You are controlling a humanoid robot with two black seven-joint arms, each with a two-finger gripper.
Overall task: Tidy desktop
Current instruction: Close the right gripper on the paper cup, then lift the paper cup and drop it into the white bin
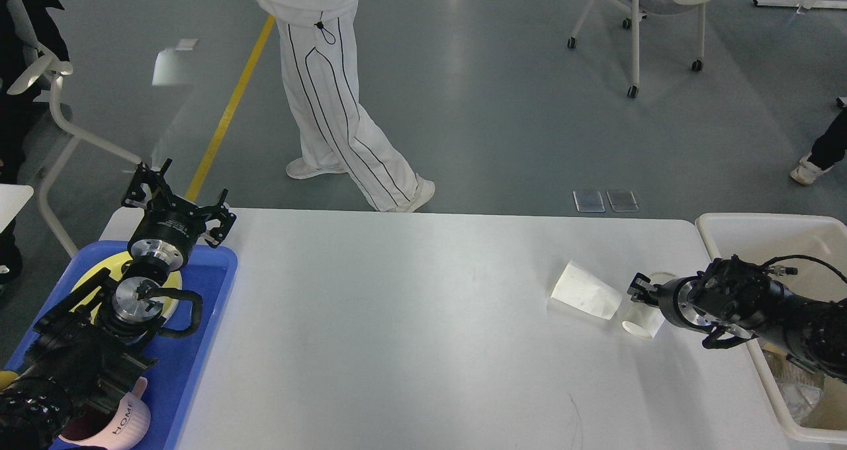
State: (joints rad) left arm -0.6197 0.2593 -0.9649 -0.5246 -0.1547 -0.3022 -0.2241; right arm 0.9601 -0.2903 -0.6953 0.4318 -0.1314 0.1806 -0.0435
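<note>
Your right pincer (640, 296) is at the paper cup (643, 319) on the bench (410, 317); I cannot tell its grip. Left pincer (173, 197) hangs open. Next, lift it into the bin (767, 228).

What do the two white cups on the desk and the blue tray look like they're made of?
The two cups look like thin matte paper: dull white, and the left one lies flattened with creases. The blue tray looks like moulded plastic: smooth, even colour, rounded raised rim, faint sheen.
</note>
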